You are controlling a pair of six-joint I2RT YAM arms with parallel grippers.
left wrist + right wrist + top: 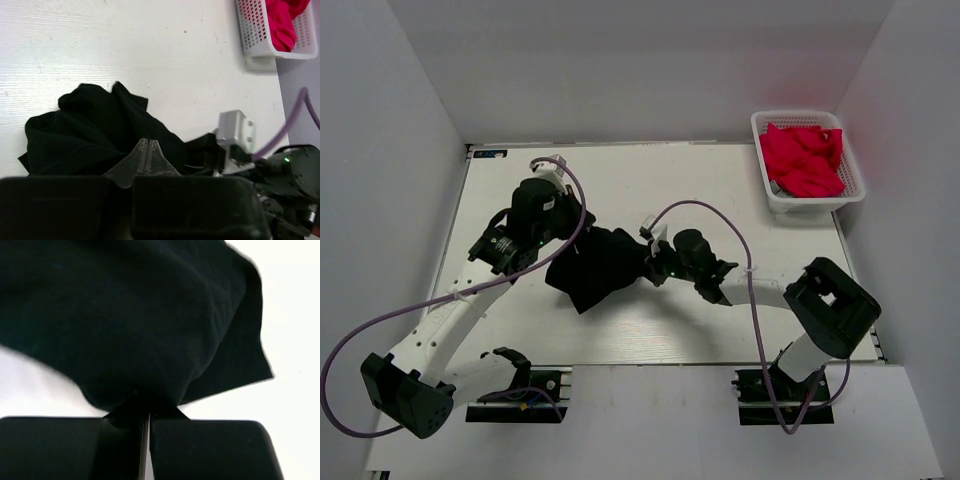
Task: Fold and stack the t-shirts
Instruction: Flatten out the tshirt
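A crumpled black cloth t-shirt (600,268) lies mid-way across the white table (670,180), between both arms. The right gripper (145,422) pinches a bunched fold. The left gripper (147,152) is pressed together against the cloth; whether it holds any, I cannot tell.

Far half of the tabletop (640,175) lies bare between the side walls (390,150); we see open passage there. The centre is taken by the bunched black t-shirt (595,270), with the left arm (470,300) and right arm (765,290) closing in on it from either side. A white basket (810,204) of red cloth (805,160) blocks the far right corner. The near strip between the arms is bare.
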